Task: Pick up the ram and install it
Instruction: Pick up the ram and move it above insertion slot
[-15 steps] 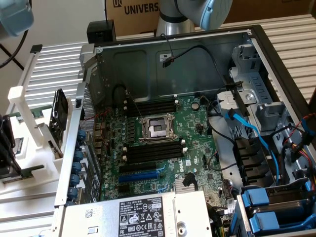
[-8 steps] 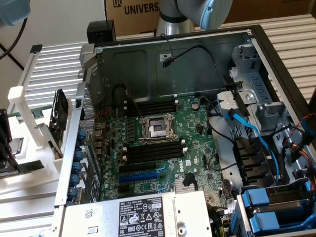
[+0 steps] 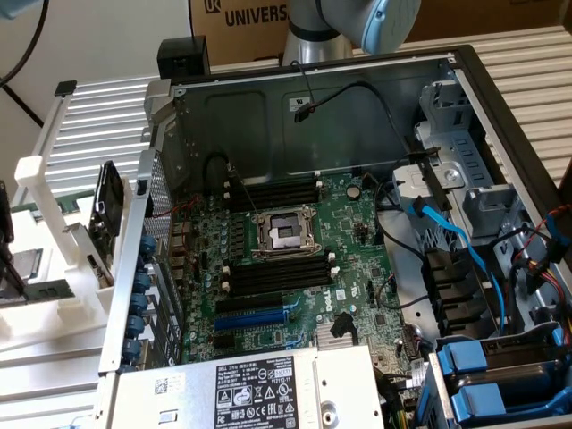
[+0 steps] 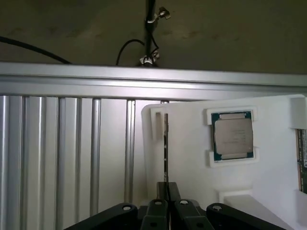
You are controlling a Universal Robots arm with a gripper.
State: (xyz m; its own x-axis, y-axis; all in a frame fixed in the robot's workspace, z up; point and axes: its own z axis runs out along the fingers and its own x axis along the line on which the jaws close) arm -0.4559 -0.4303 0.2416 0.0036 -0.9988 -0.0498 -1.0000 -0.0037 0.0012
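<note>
The ram (image 4: pixel 166 143) is a thin green stick seen edge-on, held upright in my gripper over the white holder (image 4: pixel 192 167). In the exterior view it is the green stick at that view's far left, in front of the processor chip. My gripper (image 4: pixel 167 188) sits in line with the ram's edge, its fingertips (image 4: pixel 171 188) slightly apart, with the ram gripped between them. The black memory slots (image 3: pixel 277 192) lie empty on the green motherboard (image 3: pixel 357 268), either side of the processor socket (image 3: pixel 286 234).
A square silver processor chip (image 4: pixel 233 136) rests in a pocket of the holder, and another green board (image 4: pixel 302 158) lies beyond it. The case's metal wall (image 3: pixel 134 268) stands between holder and motherboard. Cables (image 3: pixel 447 232) and blue drive bays (image 3: pixel 500 375) crowd the exterior view's right.
</note>
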